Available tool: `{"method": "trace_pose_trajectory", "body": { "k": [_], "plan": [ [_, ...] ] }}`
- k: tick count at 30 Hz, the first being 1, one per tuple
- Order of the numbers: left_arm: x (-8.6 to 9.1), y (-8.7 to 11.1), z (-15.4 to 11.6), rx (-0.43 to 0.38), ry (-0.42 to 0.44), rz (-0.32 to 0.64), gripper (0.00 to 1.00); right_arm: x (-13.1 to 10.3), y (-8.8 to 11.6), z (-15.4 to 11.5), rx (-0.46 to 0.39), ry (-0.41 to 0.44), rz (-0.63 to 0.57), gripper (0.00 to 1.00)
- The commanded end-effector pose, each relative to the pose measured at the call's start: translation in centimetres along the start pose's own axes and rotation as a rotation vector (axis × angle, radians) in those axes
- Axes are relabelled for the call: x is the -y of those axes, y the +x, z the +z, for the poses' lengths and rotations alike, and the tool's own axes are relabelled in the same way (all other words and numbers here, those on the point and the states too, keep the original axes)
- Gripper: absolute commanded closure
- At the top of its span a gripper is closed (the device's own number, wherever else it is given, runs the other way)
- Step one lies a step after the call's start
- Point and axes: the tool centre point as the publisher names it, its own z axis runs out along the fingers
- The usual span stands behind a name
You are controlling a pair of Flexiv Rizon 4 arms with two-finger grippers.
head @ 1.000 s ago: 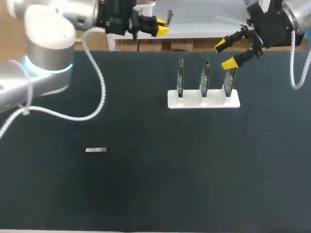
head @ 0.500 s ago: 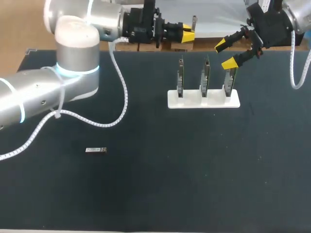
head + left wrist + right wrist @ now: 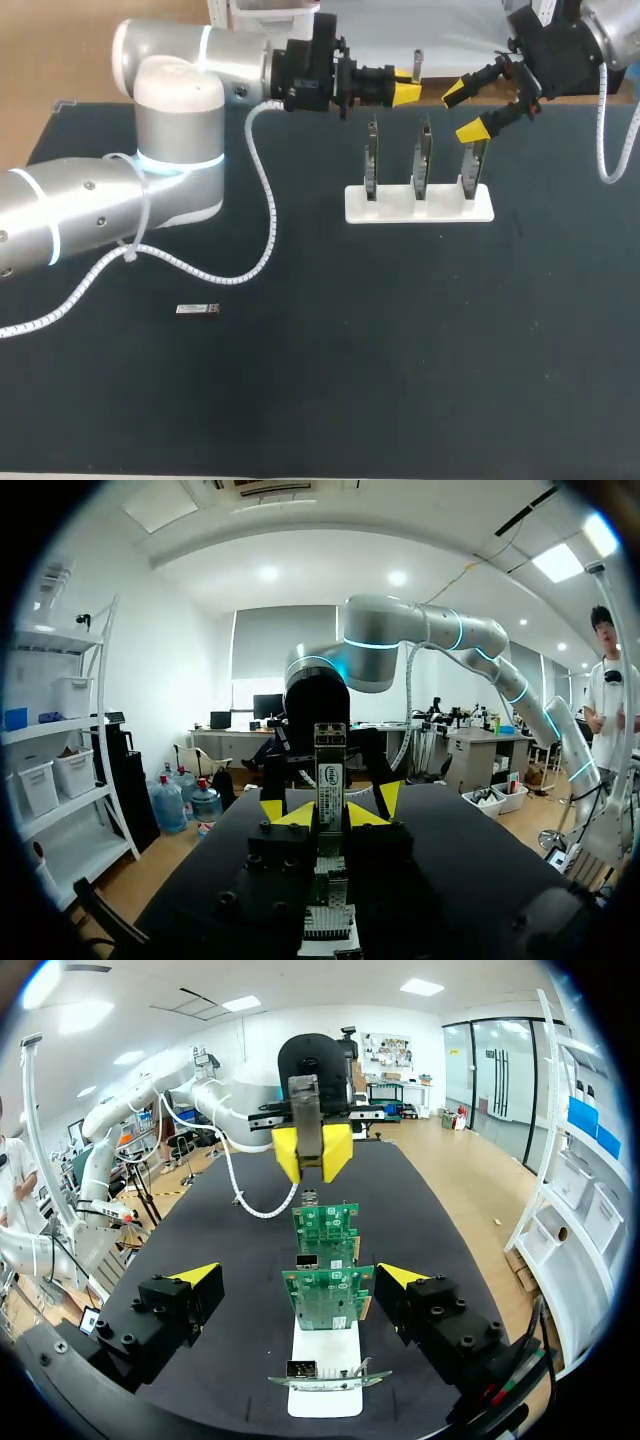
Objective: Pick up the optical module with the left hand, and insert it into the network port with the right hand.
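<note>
My left gripper (image 3: 405,93) hangs over the table's far edge, shut on a small silver optical module (image 3: 417,62) that sticks up from its yellow tips. In the left wrist view the module (image 3: 330,772) stands upright between the fingers of my left gripper (image 3: 330,817). My right gripper (image 3: 462,112) is open just to the right, facing it, above the rightmost board. From the right wrist view, my right gripper (image 3: 300,1275) is wide open and holds nothing, with the held module (image 3: 303,1110) straight ahead. A white stand (image 3: 420,205) carries three upright circuit boards (image 3: 327,1295) with ports.
A second silver module (image 3: 197,309) lies flat on the black mat at the left. My left arm's white cable (image 3: 262,200) loops down over the mat left of the stand.
My left arm has swung to the right along the far edge, carrying the module from the upper left to just beside my right gripper. My right arm has stayed still.
</note>
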Motion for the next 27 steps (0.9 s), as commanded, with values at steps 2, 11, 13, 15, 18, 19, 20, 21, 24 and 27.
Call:
{"method": "trace_pose_trajectory", "body": {
  "k": [2,11,13,15,18,19,20,21,24,27],
  "plan": [
    [0.8,0.6,1.1,0.004,0.001,0.001,1.0,-0.2,0.0,0.0,-0.001,0.005,-0.001,0.0],
    [1.2,1.3,2.3,0.011,0.048,-0.002,1.0,-0.2,0.0,0.0,-0.001,0.005,-0.001,0.0],
    [1.2,1.4,2.4,0.014,0.052,-0.007,1.0,-0.2,0.0,0.0,-0.001,0.005,-0.001,0.0],
    [1.2,1.6,2.5,0.014,0.05,-0.012,1.0,-0.2,0.0,0.0,-0.001,0.005,-0.001,0.0],
    [1.1,2.0,2.6,0.012,0.038,-0.029,1.0,-0.2,0.0,0.0,-0.001,0.005,-0.001,0.0],
    [1.0,2.1,2.5,0.011,0.031,-0.035,1.0,-0.2,0.0,0.0,-0.001,0.005,-0.001,0.0],
    [1.0,2.1,2.5,0.011,0.024,-0.039,1.0,-0.2,0.0,0.0,-0.001,0.005,-0.001,0.0],
    [0.9,2.2,2.5,0.007,0.018,-0.041,1.0,-0.2,0.0,0.0,-0.001,0.005,-0.001,0.0],
    [0.7,2.2,2.5,-0.002,0.002,-0.041,1.0,-0.2,0.0,0.0,-0.001,0.005,-0.001,0.0],
    [0.6,2.3,2.4,-0.002,-0.002,-0.042,1.0,-0.2,0.0,0.0,-0.001,0.005,-0.001,0.0]
  ]
}}
